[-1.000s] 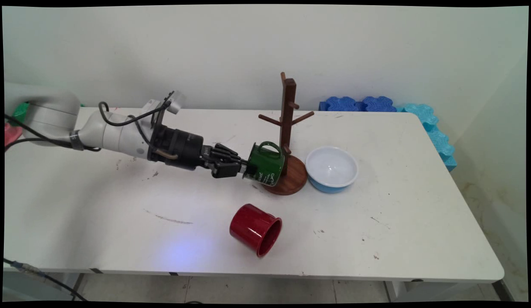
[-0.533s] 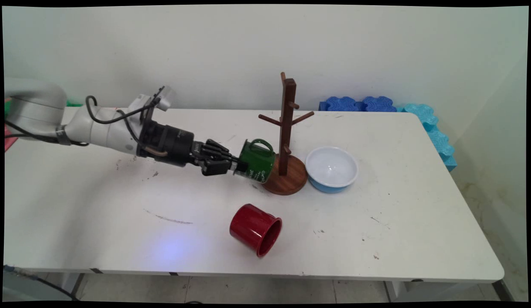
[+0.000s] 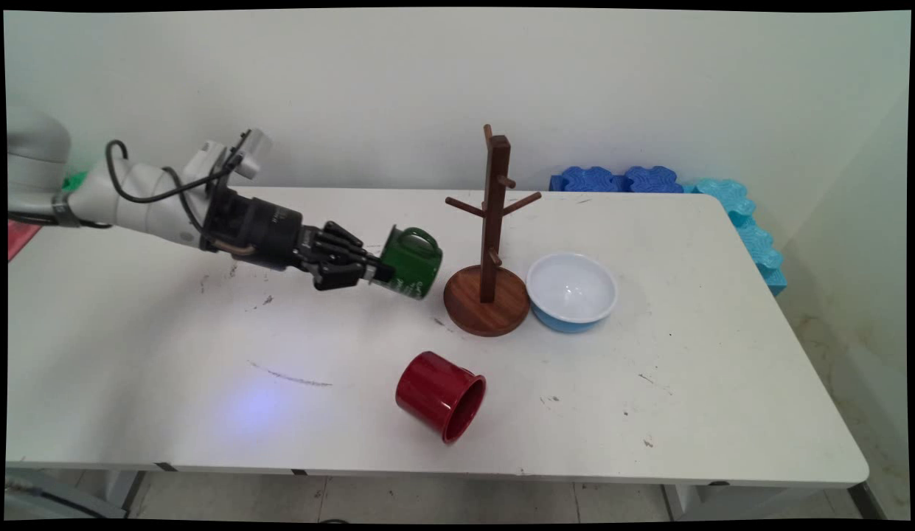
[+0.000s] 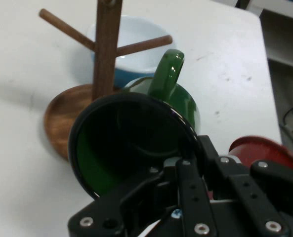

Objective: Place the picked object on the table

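Note:
My gripper [image 3: 372,272] is shut on the rim of a green mug [image 3: 411,262], held on its side above the table with its handle [image 3: 420,235] up. In the hand view the green mug [image 4: 131,143] opens toward the camera, with one finger [image 4: 188,185] inside the rim and the handle [image 4: 166,74] on top. A brown wooden mug tree [image 3: 490,243] with pegs stands on a round base just right of the mug, apart from it. The tree's post [image 4: 106,49] rises behind the mug in the hand view.
A blue bowl with a white inside [image 3: 571,290] sits right of the tree's base. A red cup [image 3: 440,394] lies on its side nearer the front edge, also seen as a red rim [image 4: 262,150]. Blue foam blocks [image 3: 619,179] line the back right.
The arm has pulled back to the left and slightly up, carrying the green mug away from the mug tree's base and post. Nothing else moved.

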